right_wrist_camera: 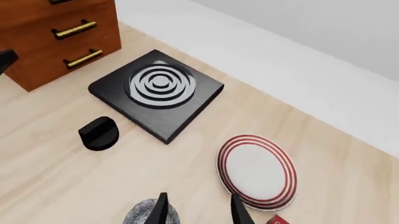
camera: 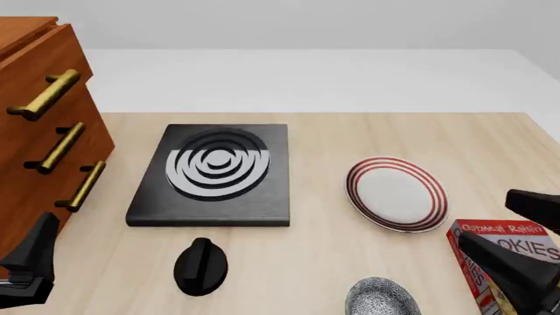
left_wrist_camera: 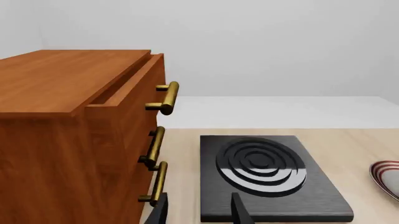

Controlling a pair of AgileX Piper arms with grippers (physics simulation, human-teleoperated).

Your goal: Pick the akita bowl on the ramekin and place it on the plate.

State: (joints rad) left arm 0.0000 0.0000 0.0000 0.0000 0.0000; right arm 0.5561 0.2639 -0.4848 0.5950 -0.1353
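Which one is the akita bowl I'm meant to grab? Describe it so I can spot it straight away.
Start at the black slab with grey rings mid-table, then go to the red-ringed white plate on its right. The akita bowl sits nearer the arms than the plate, at the front view's bottom edge, beside the red cookie box. It alone carries dense black-and-white speckles.

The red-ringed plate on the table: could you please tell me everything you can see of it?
The plate is round and white with concentric red rings around its rim, glossy like glazed ceramic. It lies flat on the wooden table, empty, to the right of the black slab. The speckled bowl sits nearer the arms, apart from it, and the cookie box lies close by its near right edge. Neither hand touches it.
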